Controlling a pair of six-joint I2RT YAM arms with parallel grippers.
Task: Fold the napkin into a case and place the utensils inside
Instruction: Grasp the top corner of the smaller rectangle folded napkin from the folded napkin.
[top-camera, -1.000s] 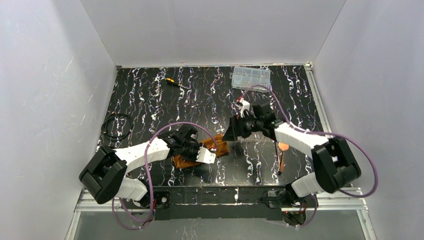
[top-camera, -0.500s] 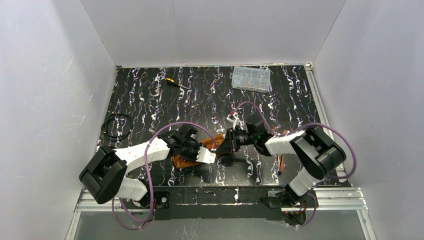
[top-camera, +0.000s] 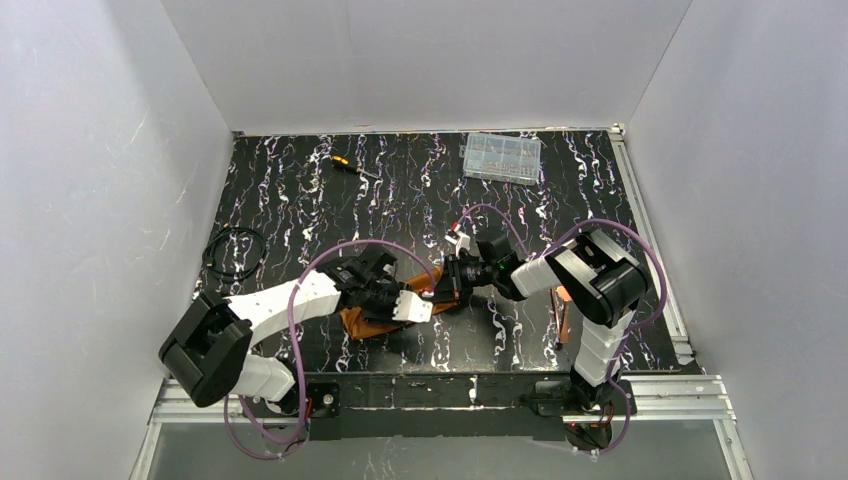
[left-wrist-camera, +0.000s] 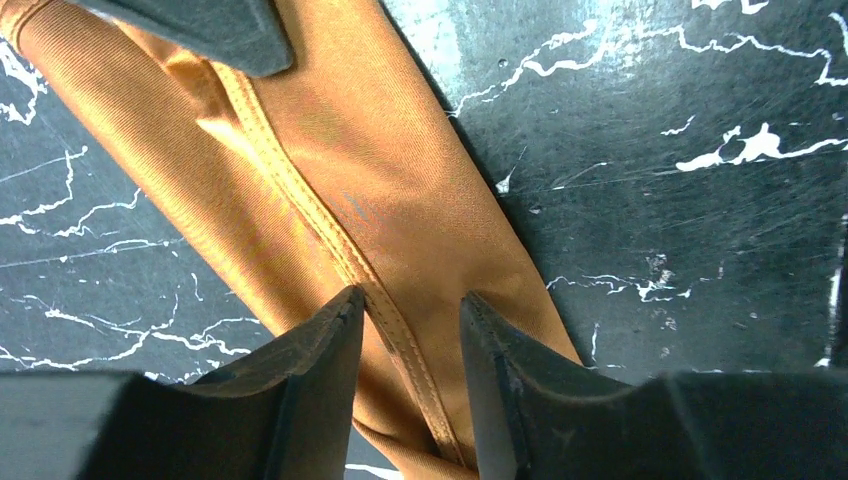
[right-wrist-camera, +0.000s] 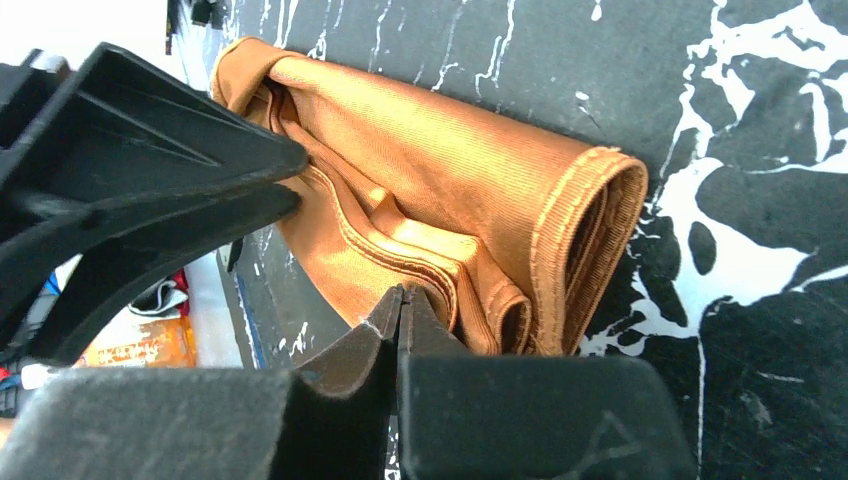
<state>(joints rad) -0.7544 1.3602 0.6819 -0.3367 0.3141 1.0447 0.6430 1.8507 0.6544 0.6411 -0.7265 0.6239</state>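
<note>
The rust-orange napkin (top-camera: 365, 322) lies on the dark table, folded into a narrow, layered case. Its stitched hem runs between the fingers of my left gripper (left-wrist-camera: 410, 297), which stand apart over the cloth (left-wrist-camera: 350, 150). In the top view this gripper (top-camera: 412, 305) sits on the napkin's middle. My right gripper (top-camera: 440, 288) is at the napkin's right end. In its wrist view its tips (right-wrist-camera: 401, 293) are pressed together on the lower layered edge of the cloth (right-wrist-camera: 430, 170), beside an open looped end. The copper utensils (top-camera: 563, 305) lie to the right, apart from both grippers.
A clear compartment box (top-camera: 502, 156) sits at the back right. A yellow-and-black screwdriver (top-camera: 345, 163) lies at the back middle. A black cable coil (top-camera: 232, 252) rests by the left wall. The left gripper's black fingers (right-wrist-camera: 150, 150) fill the right wrist view's upper left.
The right arm has folded back and swung its gripper left and nearer, onto the napkin's right end, where it shut. The left gripper's jaws have widened a little in place.
</note>
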